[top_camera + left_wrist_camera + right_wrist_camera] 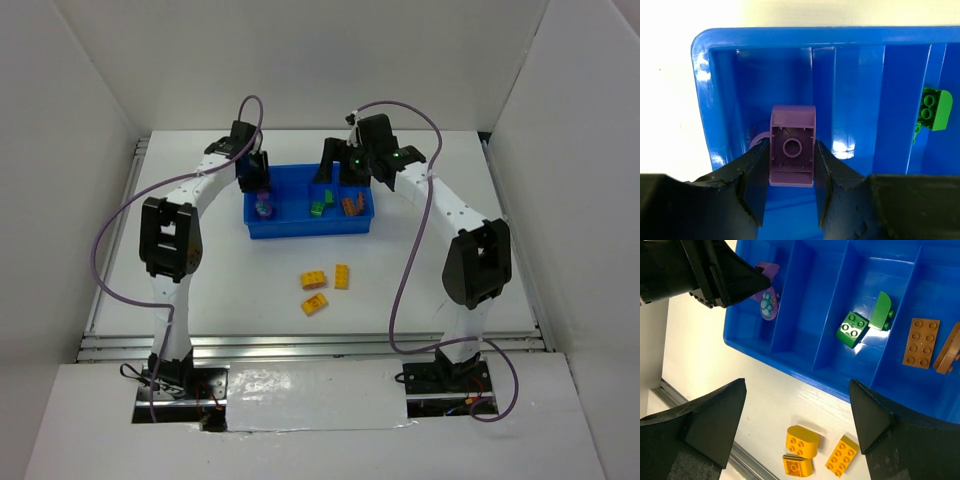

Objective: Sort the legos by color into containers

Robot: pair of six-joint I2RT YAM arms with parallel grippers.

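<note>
The blue tray lies at mid-table. My left gripper hangs over its leftmost compartment, shut on a purple lego whose hollow underside faces the camera. A second purple piece lies in that compartment. Two green legos lie in a middle compartment, one of them also in the left wrist view. Two brown legos lie in the right compartment. Three yellow legos lie on the table in front of the tray. My right gripper is open and empty above the tray's right part.
White walls enclose the table on three sides. A metal rail runs along the near edge. The left arm's black fingers show at the top left of the right wrist view. The yellow legos lie between the tray's front wall and the rail.
</note>
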